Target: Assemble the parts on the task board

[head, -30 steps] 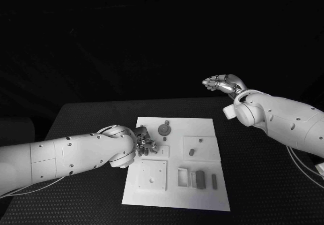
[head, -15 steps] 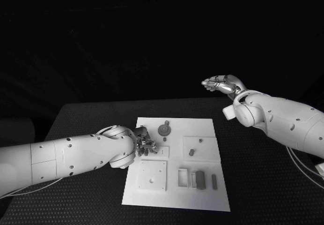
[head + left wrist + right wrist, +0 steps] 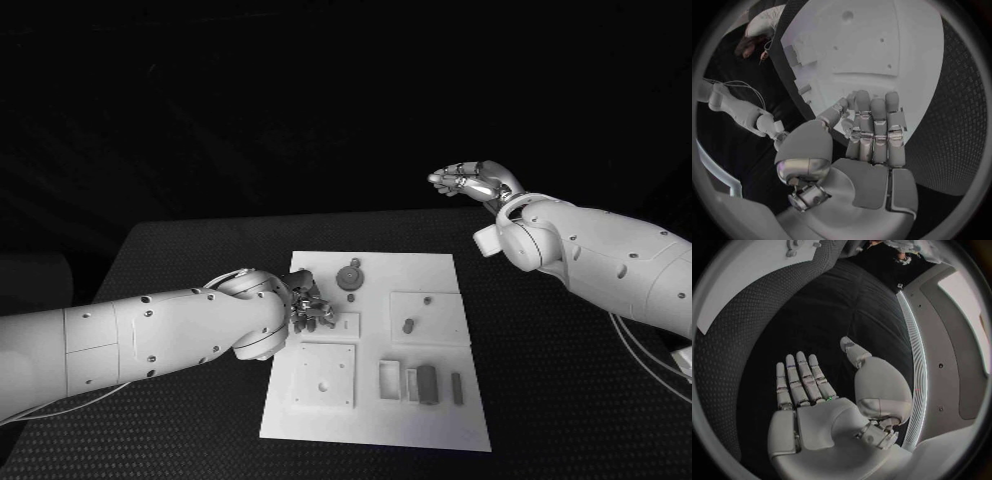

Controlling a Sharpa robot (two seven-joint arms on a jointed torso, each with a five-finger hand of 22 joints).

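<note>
The white task board (image 3: 375,345) lies in the middle of the table. On it are a round grey part (image 3: 351,274), a small peg (image 3: 410,324) in a square plate, and grey bars (image 3: 427,383) near the front. My left hand (image 3: 307,303) hovers over the board's left edge. In the left wrist view the left hand (image 3: 870,135) has its fingers stretched side by side above the board (image 3: 879,45), the thumb close beside them, and a small part shows between thumb and index finger. My right hand (image 3: 469,180) is raised beyond the table's far right corner. There the right hand (image 3: 804,385) is flat and empty.
The black table (image 3: 188,260) runs round the board on all sides. A raised square plate (image 3: 326,373) sits at the board's front left. A cable (image 3: 649,355) hangs under the right arm.
My right hand has drifted very slightly to the left. The left hand and the parts stay where they were.
</note>
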